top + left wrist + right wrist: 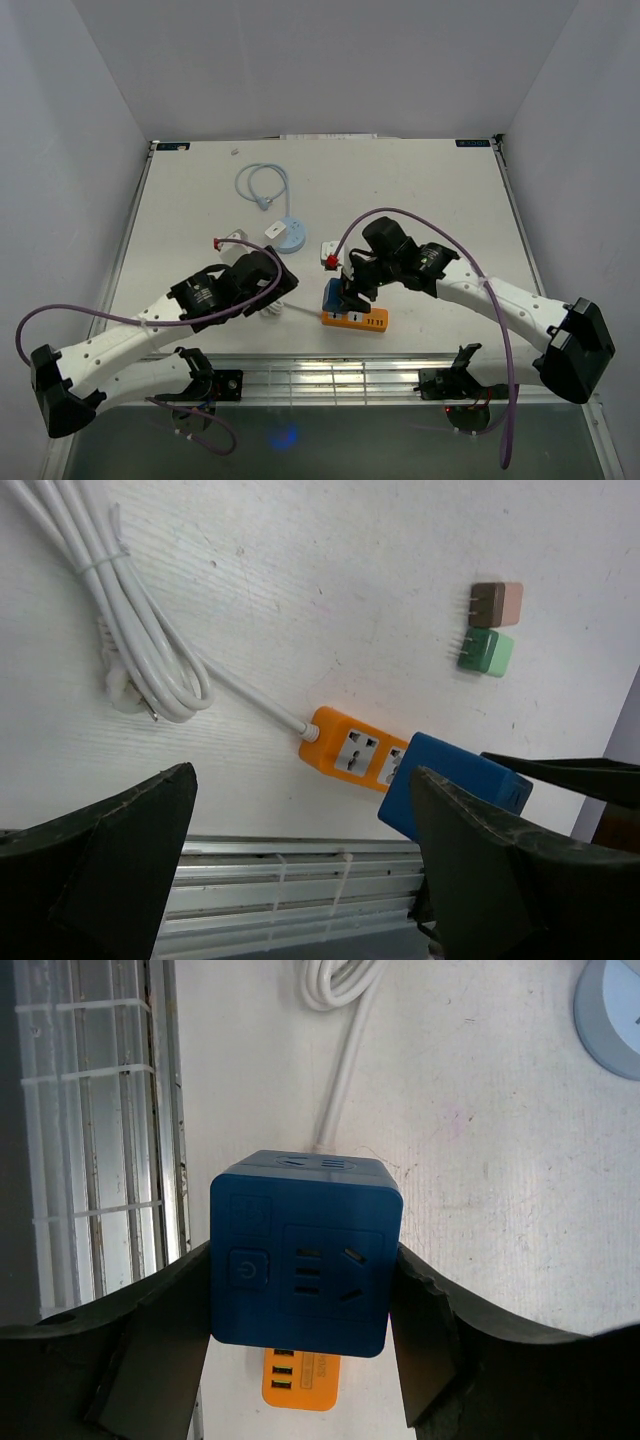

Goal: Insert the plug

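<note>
The right gripper [350, 288] is clamped on two opposite sides of the blue plastic cube-shaped plug adapter [300, 1260]. The cube sits over the left end of the orange plastic power strip [350, 750], close to the table's near edge; whether its prongs are seated I can't tell. It looks rigid, smooth-faced and fairly light, so I'd grip it squarely on the flat sides. The strip looks light enough to slide. Left of it lies the coiled white cable [150, 670], where the left gripper [272, 283] hovers with jaws spread wide, holding nothing.

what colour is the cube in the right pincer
The cube is dark blue; right wrist view shows it best.
</note>
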Motion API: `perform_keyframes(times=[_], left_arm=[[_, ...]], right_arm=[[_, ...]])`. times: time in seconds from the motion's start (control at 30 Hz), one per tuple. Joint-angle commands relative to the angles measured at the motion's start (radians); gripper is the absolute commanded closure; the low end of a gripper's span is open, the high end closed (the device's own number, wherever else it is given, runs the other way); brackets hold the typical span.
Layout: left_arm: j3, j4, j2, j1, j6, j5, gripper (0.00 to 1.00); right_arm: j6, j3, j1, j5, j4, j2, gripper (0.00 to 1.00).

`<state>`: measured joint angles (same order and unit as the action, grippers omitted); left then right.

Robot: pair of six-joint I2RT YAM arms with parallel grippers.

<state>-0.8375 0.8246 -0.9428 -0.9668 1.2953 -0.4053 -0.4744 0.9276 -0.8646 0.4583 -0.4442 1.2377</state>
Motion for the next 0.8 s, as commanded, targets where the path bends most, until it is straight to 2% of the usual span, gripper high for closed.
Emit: perform_keyframes(times=[0.0, 0.1, 0.13, 0.17, 0.23, 0.5, 0.77], left_arm=[[0.006, 0.071, 0.053, 0.065, 0.073, -0.032, 0.02], [0.037, -0.007, 0.067, 0.19, -0.045, 0.081, 0.03], [0.067, -0.056, 0.073, 0.274, -0.068, 0.124, 0.03], [0.081, -0.074, 0.075, 0.316, -0.088, 0.205, 0.03], [0.115, -0.128, 0.075, 0.384, -0.131, 0.261, 0.03], [0.104, -0.159, -0.013, 0.405, -0.175, 0.304, 0.03], [0.104, -0.163, 0.007, 0.416, -0.182, 0.283, 0.03]], right_arm=[[-0.038, 0.045, -0.007, 0.034, 0.022, 0.014, 0.87], [-0.044, 0.063, -0.014, 0.036, -0.001, 0.045, 0.88], [-0.049, 0.073, -0.017, 0.034, -0.008, 0.058, 0.88], [-0.049, 0.074, -0.022, 0.033, -0.019, 0.063, 0.88], [-0.047, 0.071, -0.027, 0.026, -0.016, 0.069, 0.89], [-0.053, 0.069, -0.045, 0.017, -0.037, 0.103, 0.89], [-0.053, 0.07, -0.054, -0.018, -0.048, 0.143, 0.9]])
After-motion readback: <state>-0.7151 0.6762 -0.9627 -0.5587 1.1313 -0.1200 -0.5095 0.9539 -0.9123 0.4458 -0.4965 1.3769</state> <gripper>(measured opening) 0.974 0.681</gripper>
